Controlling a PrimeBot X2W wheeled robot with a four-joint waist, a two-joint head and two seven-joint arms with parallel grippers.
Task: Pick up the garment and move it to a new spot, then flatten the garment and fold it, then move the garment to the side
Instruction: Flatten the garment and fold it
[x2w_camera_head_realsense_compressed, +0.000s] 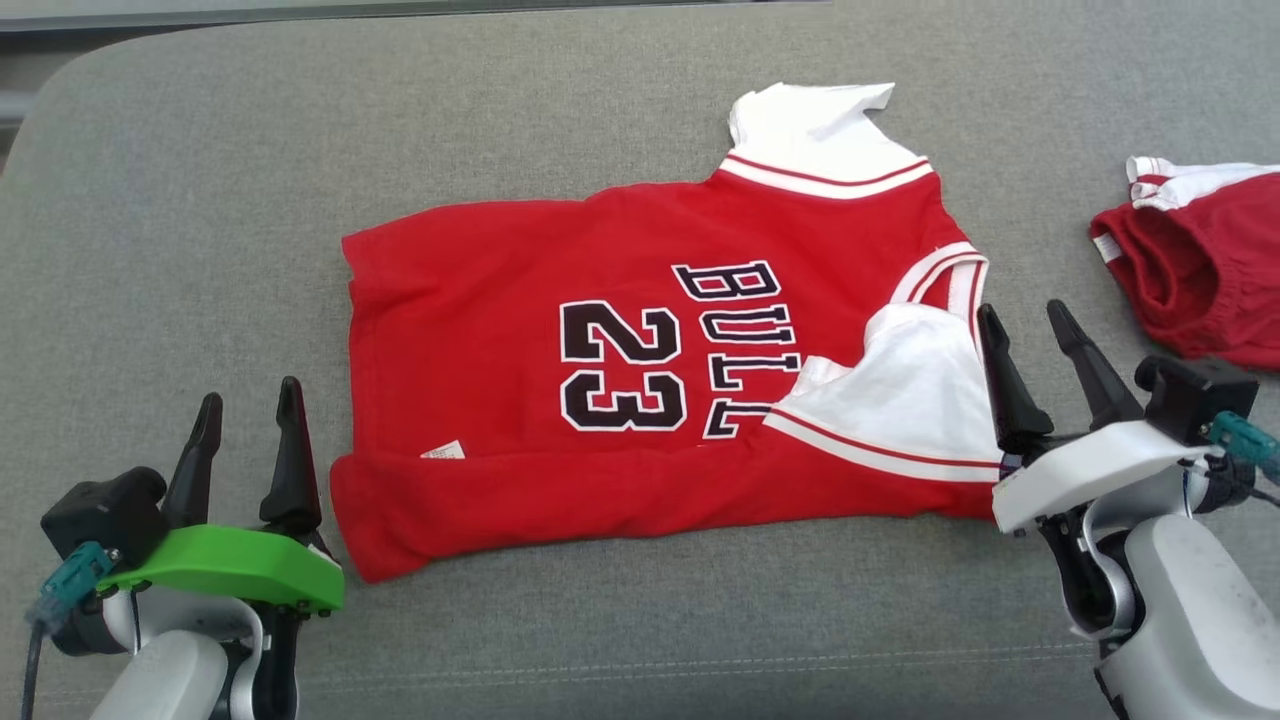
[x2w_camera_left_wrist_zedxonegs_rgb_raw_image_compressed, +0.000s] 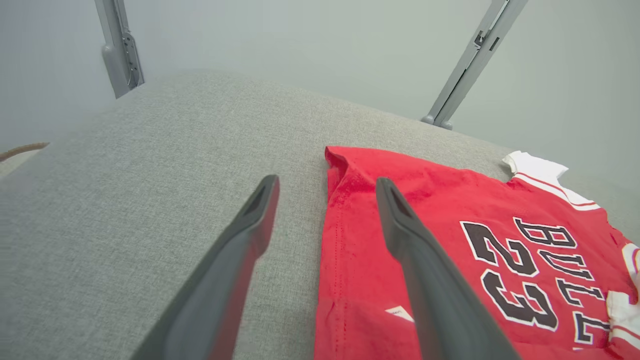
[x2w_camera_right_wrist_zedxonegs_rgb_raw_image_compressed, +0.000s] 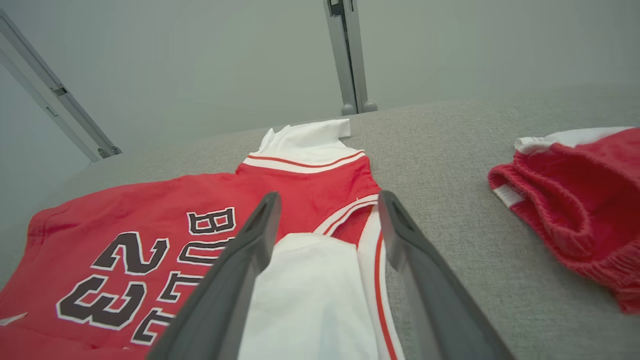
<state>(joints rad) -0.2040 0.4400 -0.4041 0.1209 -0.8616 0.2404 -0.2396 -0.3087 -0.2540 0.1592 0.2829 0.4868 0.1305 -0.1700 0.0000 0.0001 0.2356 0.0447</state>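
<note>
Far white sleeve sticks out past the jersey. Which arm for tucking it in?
Right. The right tool stands open at the collar end of the jersey, nearer the far sleeve; the left tool sits open at the opposite hem end.

Grey fabric surface is lying under soft, even light.
A pale grey-green wall is standing behind it, and grey metal posts are rising in front of this wall.

Jersey red, sleeves white with red-striped trim, "23" and "BULL" black, edged white. Shorts right of jersey red, white trim. Cushion under jersey grey.
</note>
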